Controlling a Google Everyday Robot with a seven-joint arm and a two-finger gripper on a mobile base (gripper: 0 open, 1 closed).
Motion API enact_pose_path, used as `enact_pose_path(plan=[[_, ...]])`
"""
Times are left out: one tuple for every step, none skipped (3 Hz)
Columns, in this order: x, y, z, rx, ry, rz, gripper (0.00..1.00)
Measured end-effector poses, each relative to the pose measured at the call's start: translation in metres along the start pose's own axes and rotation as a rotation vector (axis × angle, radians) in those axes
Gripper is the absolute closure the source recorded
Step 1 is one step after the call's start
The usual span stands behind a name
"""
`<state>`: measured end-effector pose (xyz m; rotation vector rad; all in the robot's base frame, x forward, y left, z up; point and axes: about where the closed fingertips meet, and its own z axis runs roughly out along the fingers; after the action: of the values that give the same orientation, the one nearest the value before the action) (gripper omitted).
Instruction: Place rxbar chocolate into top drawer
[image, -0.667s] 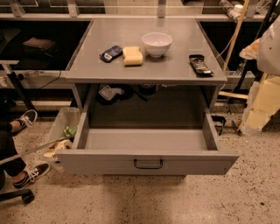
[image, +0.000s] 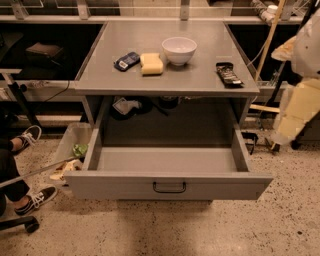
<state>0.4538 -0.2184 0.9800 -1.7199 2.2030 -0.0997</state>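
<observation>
The rxbar chocolate (image: 228, 74) is a flat black wrapper lying on the right side of the grey tabletop (image: 150, 82), near the front right corner. The top drawer (image: 169, 186) stands pulled wide open below the tabletop, with its black handle at the centre of the front. Its inside looks bare but for some dark items at the back. My gripper is in view. Its pale fingers show at the right edge, beside the table and apart from the bar.
On the tabletop are a dark blue packet (image: 126, 61), a yellow sponge (image: 151, 64) and a white bowl (image: 179, 50). A bin (image: 70, 150) stands left of the drawer. A person's legs and shoes (image: 25, 170) are at the far left. A wooden pole (image: 267, 40) leans at the right.
</observation>
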Motion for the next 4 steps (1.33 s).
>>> enact_pose_path(plan=[[-0.001,-0.041,0.005,0.025,-0.069,0.001,0.0],[-0.002,-0.083,0.011,0.045,-0.117,0.014,0.0],[0.002,-0.123,0.013,0.076,-0.171,0.041,0.0],[0.008,-0.162,0.017,0.109,-0.211,0.081,0.0]])
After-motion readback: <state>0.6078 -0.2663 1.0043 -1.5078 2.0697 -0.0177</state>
